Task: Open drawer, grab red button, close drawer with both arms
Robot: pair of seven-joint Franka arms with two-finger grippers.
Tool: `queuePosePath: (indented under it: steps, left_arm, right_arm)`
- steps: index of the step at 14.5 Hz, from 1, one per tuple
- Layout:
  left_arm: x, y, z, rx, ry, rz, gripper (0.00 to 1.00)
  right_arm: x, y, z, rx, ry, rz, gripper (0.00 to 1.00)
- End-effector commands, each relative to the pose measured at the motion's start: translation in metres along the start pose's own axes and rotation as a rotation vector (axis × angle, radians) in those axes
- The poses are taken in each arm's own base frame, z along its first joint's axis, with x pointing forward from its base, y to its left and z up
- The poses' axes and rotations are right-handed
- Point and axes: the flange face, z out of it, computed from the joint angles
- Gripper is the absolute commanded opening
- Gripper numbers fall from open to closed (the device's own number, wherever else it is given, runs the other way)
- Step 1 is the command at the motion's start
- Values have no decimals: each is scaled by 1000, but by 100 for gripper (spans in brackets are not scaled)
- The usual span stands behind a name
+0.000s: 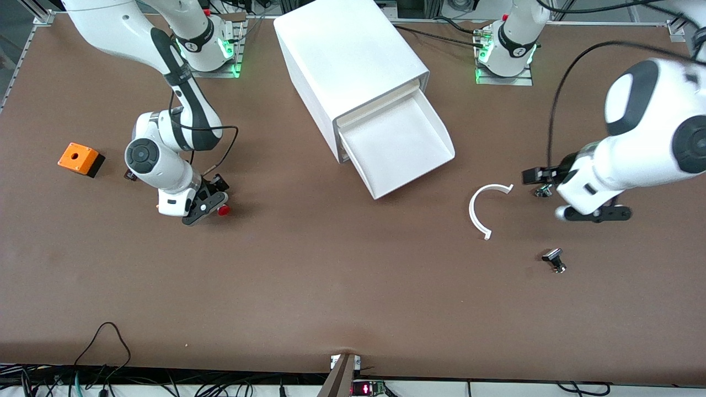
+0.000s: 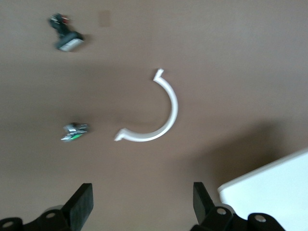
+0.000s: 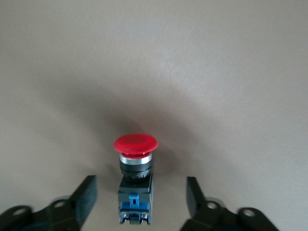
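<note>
The lowest drawer (image 1: 408, 144) of the white cabinet (image 1: 347, 55) is pulled out and its tray looks bare; a corner of it shows in the left wrist view (image 2: 276, 190). The red-capped button (image 1: 223, 210) lies on the table toward the right arm's end. In the right wrist view the button (image 3: 135, 173) sits between the fingers of my right gripper (image 3: 142, 197), which is open around it with a gap on each side. My right gripper (image 1: 212, 205) is low at the table. My left gripper (image 1: 579, 198) is open and empty in the air (image 2: 142, 202) over bare table beside a white arc.
An orange box with a hole (image 1: 81, 158) sits toward the right arm's end. A white curved strip (image 1: 481, 212) lies near the drawer's corner, also in the left wrist view (image 2: 163, 115). A small metal part (image 1: 543, 191) and a black part (image 1: 554, 260) lie near the left arm.
</note>
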Motion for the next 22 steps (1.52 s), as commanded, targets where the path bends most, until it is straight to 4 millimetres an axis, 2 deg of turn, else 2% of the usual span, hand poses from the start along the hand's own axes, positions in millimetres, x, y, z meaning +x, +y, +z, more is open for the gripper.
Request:
queuePosePath:
  steps: [1, 5, 8, 11, 14, 16, 18, 22]
  left_arm:
    - [0, 21, 52, -60, 21, -119, 94]
    - [-3, 72, 120, -86, 28, -249, 98]
    - [-16, 117, 167, -101, 53, -315, 98]
    - [-32, 144, 189, -86, 32, -341, 98]
    - [-56, 166, 195, -66, -1, -309, 98]
    - [-73, 180, 201, -48, -38, -293, 98]
    - [-96, 194, 216, -65, -108, -300, 98]
    - [-121, 214, 216, -56, -155, -258, 98]
  right_arm:
    - [28, 6, -58, 32, -31, 88, 100]
    - [55, 10, -130, 60, -48, 203, 100]
    - [57, 5, -170, 115, -59, 271, 100]
    - [64, -13, -203, 129, -96, 375, 100]
    - [65, -30, -217, 123, -123, 505, 100]
    - [63, -31, -232, 111, -149, 538, 100]
    - [56, -14, -247, 76, -157, 559, 100]
    - [26, 46, -255, -58, -159, 621, 100]
